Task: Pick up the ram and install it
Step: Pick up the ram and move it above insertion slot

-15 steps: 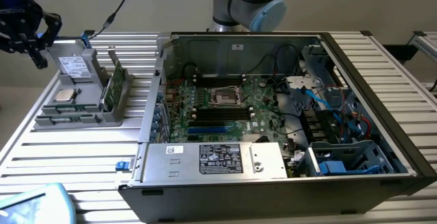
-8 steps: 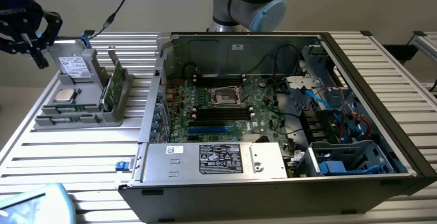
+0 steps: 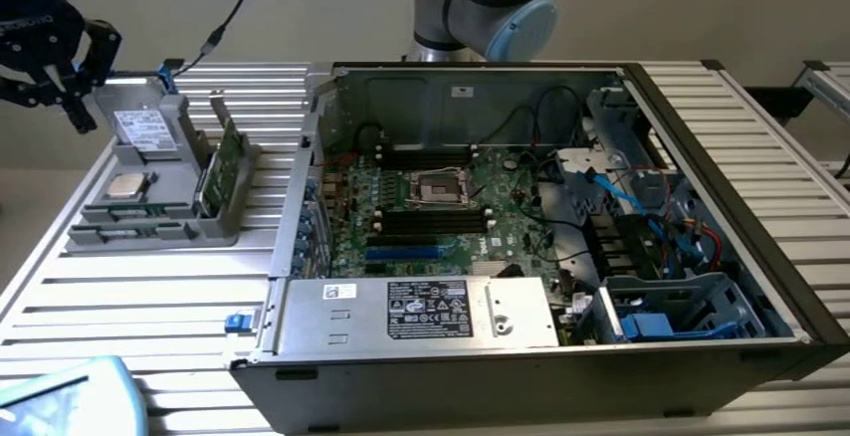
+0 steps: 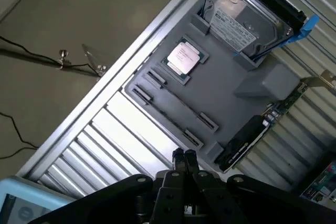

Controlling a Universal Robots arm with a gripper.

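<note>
- Upper left of the exterior view: gripper [image 3: 56, 83] pressed together (fingertips [image 4: 190, 158] touching), near the grey tray [image 3: 153, 229].
- Tray on worktop [image 3: 133, 307], beside open computer case [image 3: 531, 386].

Grey tray [image 4: 231, 95] holds processor [image 4: 183, 58], hard drive [image 4: 239, 22].

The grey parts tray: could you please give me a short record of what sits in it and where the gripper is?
tray: grey, on slatted table, beside open computer case
hard drive: at one end, in blue bracket
processor chip: lying flat
green card: upright on edge, case side
gripper: shut, empty, raised near tray
</note>
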